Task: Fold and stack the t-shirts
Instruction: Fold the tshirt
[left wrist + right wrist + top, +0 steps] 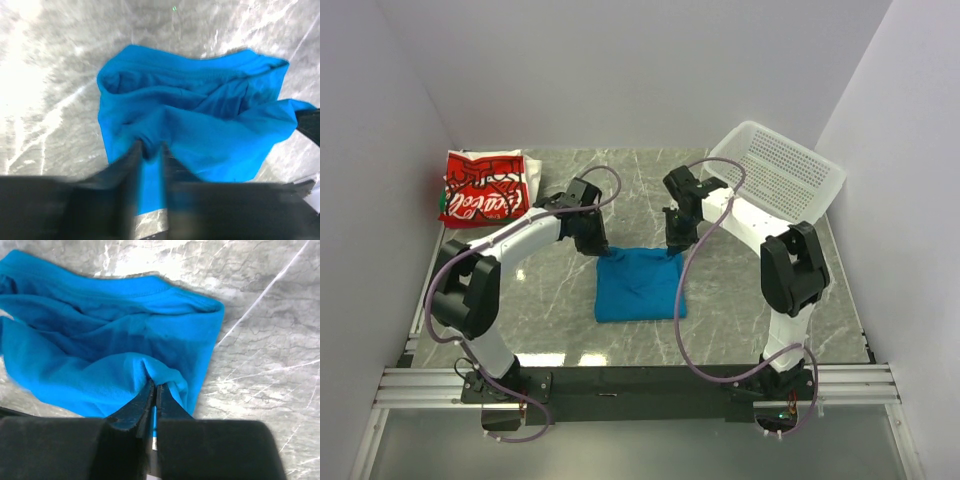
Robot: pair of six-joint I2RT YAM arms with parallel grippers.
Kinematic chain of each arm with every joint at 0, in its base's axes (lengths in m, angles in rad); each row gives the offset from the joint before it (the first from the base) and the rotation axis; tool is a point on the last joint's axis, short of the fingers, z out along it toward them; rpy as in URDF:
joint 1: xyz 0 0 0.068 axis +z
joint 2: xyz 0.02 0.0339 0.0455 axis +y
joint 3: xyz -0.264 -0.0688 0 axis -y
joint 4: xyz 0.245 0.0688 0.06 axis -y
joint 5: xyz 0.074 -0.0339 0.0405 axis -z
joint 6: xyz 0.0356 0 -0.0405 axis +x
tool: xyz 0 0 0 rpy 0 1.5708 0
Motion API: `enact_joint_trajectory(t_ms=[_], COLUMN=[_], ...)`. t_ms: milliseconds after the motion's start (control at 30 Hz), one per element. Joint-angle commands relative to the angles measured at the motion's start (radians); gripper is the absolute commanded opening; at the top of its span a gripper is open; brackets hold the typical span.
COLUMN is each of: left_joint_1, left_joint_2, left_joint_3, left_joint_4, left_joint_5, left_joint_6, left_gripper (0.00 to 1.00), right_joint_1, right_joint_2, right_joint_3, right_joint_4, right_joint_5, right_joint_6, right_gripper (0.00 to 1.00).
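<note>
- Left gripper [150,149]: opening, letting go of blue t-shirt; right gripper [154,389]: clamped on bunched upper edge of blue t-shirt [640,288], frame centre.
- Risk: shallow pinch slipping free; uneven pull skewing fold.

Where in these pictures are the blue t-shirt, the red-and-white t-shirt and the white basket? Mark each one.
blue t-shirt [640,292]: top external view, middle of the cloth.
red-and-white t-shirt [483,195]: top external view, red lettered panel.
white basket [788,168]: top external view, perforated wall.
</note>
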Motion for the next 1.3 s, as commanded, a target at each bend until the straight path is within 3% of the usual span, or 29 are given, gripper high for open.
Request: enact_joint_trajectory(t_ms=[0, 33, 100, 133, 233, 333, 467, 667, 1033, 1267], left_joint_1=[0.008, 0.008, 0.008, 0.008, 0.006, 0.003, -0.032, -0.121, -0.132, -0.088], left_joint_2=[-0.005, -0.007, -0.023, -0.034, -0.086, -0.164, -0.233, -0.228, 0.041, 0.087], left_joint_3=[0.073, 0.099, 0.126, 0.152, 0.177, 0.124, -0.023, -0.177, -0.064, -0.051], left_joint_4=[-0.011, -0.022, -0.057, -0.069, -0.083, -0.022, 0.110, 0.366, 0.373, 0.347], left_joint_5=[-0.074, -0.097, -0.156, -0.192, -0.259, -0.174, 0.012, 0.185, 0.182, 0.100], left_joint_6=[0.010, 0.005, 0.001, -0.003, -0.006, 0.002, -0.024, -0.110, -0.067, -0.047], left_gripper=[0.29, 0.51, 0.70, 0.82, 0.95, 0.97, 0.96, 0.95, 0.96, 0.98], right_joint_1=[-0.017, -0.020, -0.028, -0.031, -0.031, -0.030, -0.014, 0.030, 0.085, 0.095], right_joint_2=[0.007, 0.009, -0.004, -0.011, -0.065, -0.138, -0.200, -0.217, -0.128, -0.133], right_joint_3=[0.072, 0.085, 0.125, 0.138, 0.174, 0.154, 0.032, -0.157, -0.274, -0.363], right_joint_4=[0.029, 0.021, 0.001, -0.007, -0.027, -0.007, 0.048, 0.194, 0.257, 0.269], right_joint_5=[0.035, 0.042, 0.062, 0.087, 0.139, 0.124, -0.041, -0.192, -0.209, -0.179], right_joint_6=[-0.010, -0.009, -0.005, -0.005, 0.001, 0.010, 0.033, 0.093, 0.120, 0.117], right_gripper=[0.09, 0.18, 0.35, 0.38, 0.43, 0.43, 0.42, 0.37, 0.36, 0.36])
